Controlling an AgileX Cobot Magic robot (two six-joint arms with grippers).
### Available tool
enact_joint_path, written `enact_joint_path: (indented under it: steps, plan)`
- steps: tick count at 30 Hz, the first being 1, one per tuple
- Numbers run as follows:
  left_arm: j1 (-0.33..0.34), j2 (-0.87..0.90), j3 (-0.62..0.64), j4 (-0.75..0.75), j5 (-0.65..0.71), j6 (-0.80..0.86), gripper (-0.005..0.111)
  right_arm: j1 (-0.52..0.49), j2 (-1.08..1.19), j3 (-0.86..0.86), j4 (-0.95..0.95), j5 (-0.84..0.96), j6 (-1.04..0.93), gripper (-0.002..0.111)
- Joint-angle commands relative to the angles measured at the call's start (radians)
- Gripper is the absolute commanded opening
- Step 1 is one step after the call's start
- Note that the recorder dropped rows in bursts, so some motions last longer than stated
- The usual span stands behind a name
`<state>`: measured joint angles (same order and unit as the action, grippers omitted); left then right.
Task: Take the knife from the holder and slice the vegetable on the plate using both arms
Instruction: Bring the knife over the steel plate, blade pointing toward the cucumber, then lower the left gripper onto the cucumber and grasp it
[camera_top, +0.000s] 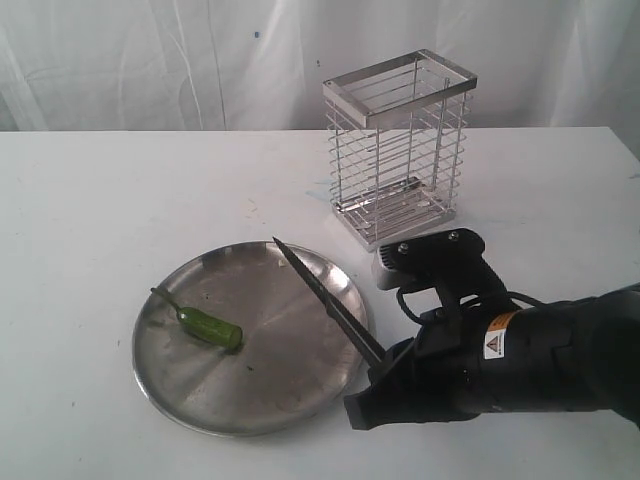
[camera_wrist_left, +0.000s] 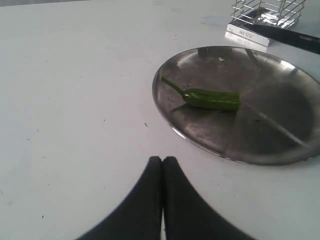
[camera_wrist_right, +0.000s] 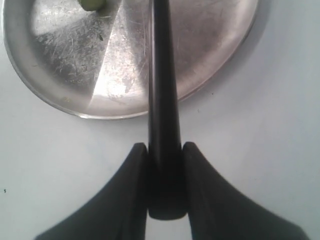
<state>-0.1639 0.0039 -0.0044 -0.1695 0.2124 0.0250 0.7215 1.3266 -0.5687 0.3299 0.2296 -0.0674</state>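
Note:
The green vegetable (camera_top: 208, 326) lies whole on the left half of the steel plate (camera_top: 260, 385), stem pointing to the far left. My right gripper (camera_top: 383, 365) is shut on the handle of the black knife (camera_top: 320, 290). The blade slants over the plate's right half, its tip near the far rim, clear of the vegetable. In the right wrist view the knife (camera_wrist_right: 162, 75) runs out from the gripper (camera_wrist_right: 165, 150) across the plate (camera_wrist_right: 210, 60). My left gripper (camera_wrist_left: 162, 161) is shut on nothing above the table, short of the plate (camera_wrist_left: 165, 112) and the vegetable (camera_wrist_left: 210, 98). The exterior view does not show it.
The chrome wire holder (camera_top: 400, 145) stands behind the plate to the right, with no knife in it. The bulky right arm (camera_top: 540, 350) fills the near right corner. White table (camera_top: 90, 230) spreads to the left of the plate.

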Motion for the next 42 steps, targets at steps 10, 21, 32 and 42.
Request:
enact_joint_path:
  steps: [10, 21, 32, 42]
  plan:
    - [0.003, -0.004, 0.004, 0.254, -0.114, 0.278, 0.0, 0.007, -0.009, 0.003, 0.016, 0.019, 0.001, 0.001]
    - [0.001, -0.004, 0.004, 0.133, -0.304, -0.056, 0.0, 0.007, -0.009, 0.003, 0.019, 0.025, 0.001, 0.001]
    - [-0.003, -0.004, -0.01, 0.236, -0.627, -0.827, 0.0, 0.007, -0.009, 0.003, 0.019, 0.054, 0.001, 0.001]
    - [-0.023, 0.367, -0.55, 1.914, -0.868, -2.145, 0.005, 0.007, -0.052, -0.001, 0.021, 0.119, -0.068, 0.001]
